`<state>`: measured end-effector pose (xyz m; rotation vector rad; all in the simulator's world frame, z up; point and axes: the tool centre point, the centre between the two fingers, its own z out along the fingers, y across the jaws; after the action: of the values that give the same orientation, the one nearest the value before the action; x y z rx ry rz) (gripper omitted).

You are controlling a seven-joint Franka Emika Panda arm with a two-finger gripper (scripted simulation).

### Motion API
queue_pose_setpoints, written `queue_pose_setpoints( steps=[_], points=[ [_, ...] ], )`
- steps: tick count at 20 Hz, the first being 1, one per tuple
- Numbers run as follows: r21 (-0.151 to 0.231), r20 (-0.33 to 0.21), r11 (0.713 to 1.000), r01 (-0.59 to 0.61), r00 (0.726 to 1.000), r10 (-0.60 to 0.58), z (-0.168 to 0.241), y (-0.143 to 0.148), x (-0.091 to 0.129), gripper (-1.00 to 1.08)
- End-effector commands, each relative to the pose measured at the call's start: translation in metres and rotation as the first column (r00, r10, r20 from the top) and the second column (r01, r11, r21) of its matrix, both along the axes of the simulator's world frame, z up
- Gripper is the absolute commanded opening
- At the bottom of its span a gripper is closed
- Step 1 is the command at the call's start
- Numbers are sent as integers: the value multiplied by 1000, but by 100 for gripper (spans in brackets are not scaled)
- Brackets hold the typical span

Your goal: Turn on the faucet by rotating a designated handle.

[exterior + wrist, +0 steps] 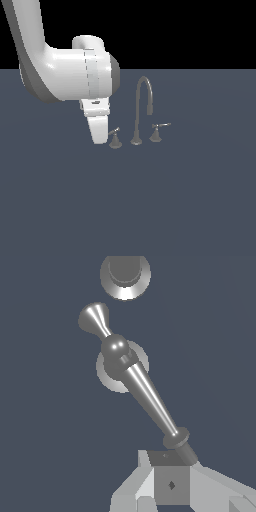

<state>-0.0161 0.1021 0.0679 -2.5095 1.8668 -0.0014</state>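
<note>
The grey faucet has a tall gooseneck spout point(144, 107) between two lever handles. The handle point(115, 136) at the exterior view's left has a long thin lever on a cone base, seen lengthwise in the wrist view point(145, 393). The other handle point(159, 131) stands at the exterior view's right of the spout. My gripper point(98, 139) hangs low just to the exterior view's left of the near handle. In the wrist view the gripper point(170, 476) is shut with nothing between the fingers. The fingertips point(170, 483) rest against the far end of the lever.
The round base of the spout point(125, 276) shows beyond the handle in the wrist view. The faucet stands on a flat dark blue-grey surface point(175, 200). The white arm point(65, 70) fills the upper part of the exterior view's left.
</note>
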Motion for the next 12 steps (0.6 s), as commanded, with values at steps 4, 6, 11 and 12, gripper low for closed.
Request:
queue_pose_setpoints(
  steps=[4, 6, 11, 12],
  points=[
    [-3, -3, 1000, 10, 1000, -10, -1, -20, -3, -100],
    [-5, -5, 1000, 16, 1000, -16, -2, -33, -6, -100],
    [-10, -9, 999, 31, 999, -31, -3, -66, -12, -100],
    [-10, -9, 999, 31, 999, -31, -3, -66, -12, -100]
  ],
)
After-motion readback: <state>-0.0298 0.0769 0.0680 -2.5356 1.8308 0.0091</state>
